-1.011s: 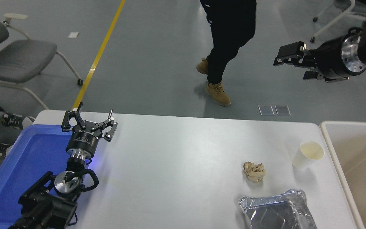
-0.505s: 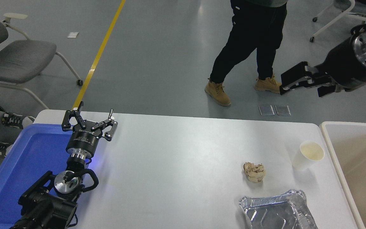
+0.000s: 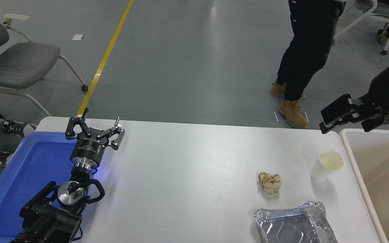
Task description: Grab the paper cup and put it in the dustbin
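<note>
While the right gripper (image 3: 344,116) hangs open above it, small white paper cup (image 3: 327,165), upright, cream inside, rolled rim.

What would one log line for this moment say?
right gripper: open, above paper cup | cup: upright, untouched | dustbin: right | left gripper: parked, open

- The paper cup (image 3: 326,165) is white outside, pale cream inside.
- Right of the cup, the dustbin (image 3: 351,158) is cream-beige.
- Left of the cup, a tan paper ball (image 3: 270,182) (mottled lighter and darker).
- Below the cup, a shiny silver foil tray (image 3: 294,224).
- Far left of the cup, a blue tray (image 3: 29,168).
- The table (image 3: 187,175) is white.
</note>
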Action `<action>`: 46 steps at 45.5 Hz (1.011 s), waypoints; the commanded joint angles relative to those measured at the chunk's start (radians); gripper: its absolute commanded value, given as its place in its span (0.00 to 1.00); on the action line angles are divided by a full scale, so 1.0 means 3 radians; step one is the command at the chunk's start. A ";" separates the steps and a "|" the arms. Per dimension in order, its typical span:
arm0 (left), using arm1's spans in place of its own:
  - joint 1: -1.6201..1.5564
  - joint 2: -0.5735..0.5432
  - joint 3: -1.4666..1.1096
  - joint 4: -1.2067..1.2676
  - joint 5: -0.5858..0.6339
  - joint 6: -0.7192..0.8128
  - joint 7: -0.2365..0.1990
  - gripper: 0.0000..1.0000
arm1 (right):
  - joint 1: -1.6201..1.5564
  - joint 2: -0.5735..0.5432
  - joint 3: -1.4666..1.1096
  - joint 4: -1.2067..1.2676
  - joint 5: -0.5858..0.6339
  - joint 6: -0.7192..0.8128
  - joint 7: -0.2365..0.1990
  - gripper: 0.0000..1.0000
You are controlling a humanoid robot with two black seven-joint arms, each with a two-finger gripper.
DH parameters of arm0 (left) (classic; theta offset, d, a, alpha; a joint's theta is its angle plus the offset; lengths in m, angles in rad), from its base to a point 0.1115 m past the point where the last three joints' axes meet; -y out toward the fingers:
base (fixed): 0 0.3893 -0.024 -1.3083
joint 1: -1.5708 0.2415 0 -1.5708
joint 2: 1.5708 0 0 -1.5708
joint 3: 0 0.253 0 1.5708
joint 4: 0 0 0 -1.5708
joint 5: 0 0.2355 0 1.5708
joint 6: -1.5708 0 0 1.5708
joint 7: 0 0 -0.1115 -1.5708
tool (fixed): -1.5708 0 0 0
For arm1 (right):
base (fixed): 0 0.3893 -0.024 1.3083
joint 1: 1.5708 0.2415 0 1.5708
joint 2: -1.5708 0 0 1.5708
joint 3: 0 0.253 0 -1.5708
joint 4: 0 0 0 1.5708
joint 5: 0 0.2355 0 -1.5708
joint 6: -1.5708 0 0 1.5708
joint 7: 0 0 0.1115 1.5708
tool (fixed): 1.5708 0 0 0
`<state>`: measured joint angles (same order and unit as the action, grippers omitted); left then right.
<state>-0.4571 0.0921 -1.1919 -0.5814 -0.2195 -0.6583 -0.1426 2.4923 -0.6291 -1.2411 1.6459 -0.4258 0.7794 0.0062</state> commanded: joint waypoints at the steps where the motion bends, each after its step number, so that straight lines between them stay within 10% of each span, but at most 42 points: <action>1: -0.0005 0.0000 0.0000 0.0000 0.0000 0.0001 0.0000 0.99 | -0.0284 -0.0204 0.0118 -0.0117 -0.0344 0.0020 -0.0005 1.00; 28: -0.0005 0.0005 0.0005 0.0000 0.0000 0.0001 0.0000 0.99 | -0.2498 -0.0485 0.1585 -0.1963 -0.1674 0.0020 -0.0005 1.00; 46: -0.0005 0.0005 0.0000 0.0000 0.0000 0.0001 0.0000 0.99 | -0.3797 -0.0164 0.1683 -0.2607 -0.1746 -0.1416 0.0005 1.00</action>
<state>-0.4587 0.0935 -1.1915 -0.5814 -0.2194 -0.6580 -0.1428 1.5909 -0.7337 -0.7686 1.0011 -0.9247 0.5734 0.0050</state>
